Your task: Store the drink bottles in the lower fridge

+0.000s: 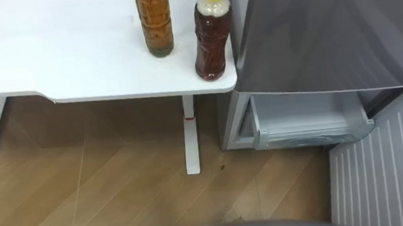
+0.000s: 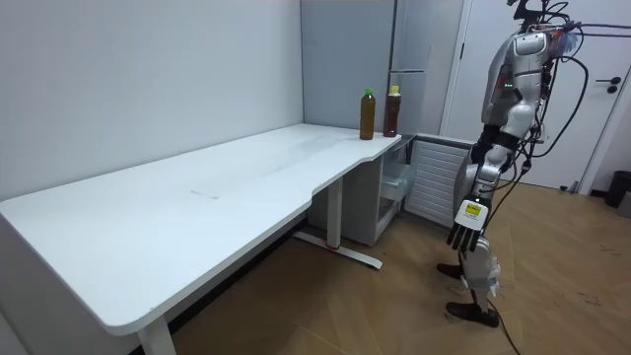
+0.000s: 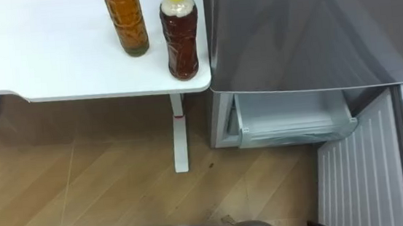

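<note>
I see both drinks standing on the white counter [image 1: 50, 60] at its corner beside the grey fridge [image 1: 326, 29]: a yellow-capped tea bottle [image 1: 212, 35] nearest the edge and an amber bottle [image 1: 154, 18] just beside it, apart. The lower fridge door [image 1: 381, 163] is swung open and its drawer [image 1: 308, 122] is exposed. My robot stands before the fridge, its left hand [image 2: 463, 232] hanging at its side, fingers relaxed and holding nothing.
</note>
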